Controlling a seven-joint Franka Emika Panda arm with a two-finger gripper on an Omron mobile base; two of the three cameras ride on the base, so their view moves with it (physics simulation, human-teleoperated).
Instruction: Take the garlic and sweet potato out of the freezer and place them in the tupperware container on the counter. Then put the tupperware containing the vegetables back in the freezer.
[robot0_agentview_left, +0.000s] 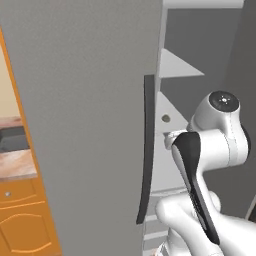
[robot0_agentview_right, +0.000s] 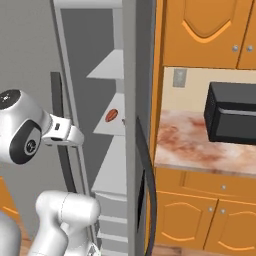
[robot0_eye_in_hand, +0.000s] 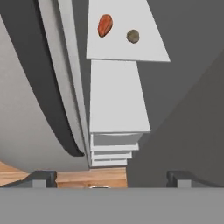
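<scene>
The freezer (robot0_agentview_left: 90, 100) stands with its right door swung open and its grey shelves showing. On one shelf lie the orange-red sweet potato (robot0_eye_in_hand: 105, 25) and, just beside it, the small brownish garlic (robot0_eye_in_hand: 133, 36). The sweet potato (robot0_agentview_right: 111, 115) also shows in the right base view, and the garlic (robot0_agentview_left: 165, 118) in the left base view. My gripper (robot0_eye_in_hand: 111, 178) is open and holds nothing. It hangs in front of the opening, well short of that shelf. A dark grey shape (robot0_agentview_left: 12, 140) in the counter (robot0_agentview_left: 17, 165) looks like a sink, half hidden by the door.
The closed left door carries a long dark handle (robot0_agentview_left: 146, 150) close to my arm. The open right door (robot0_agentview_right: 131, 150) stands edge-on between the shelves and the right-hand counter (robot0_agentview_right: 200, 145), where a black microwave (robot0_agentview_right: 232, 112) sits. Drawers (robot0_eye_in_hand: 111, 151) lie below the shelves.
</scene>
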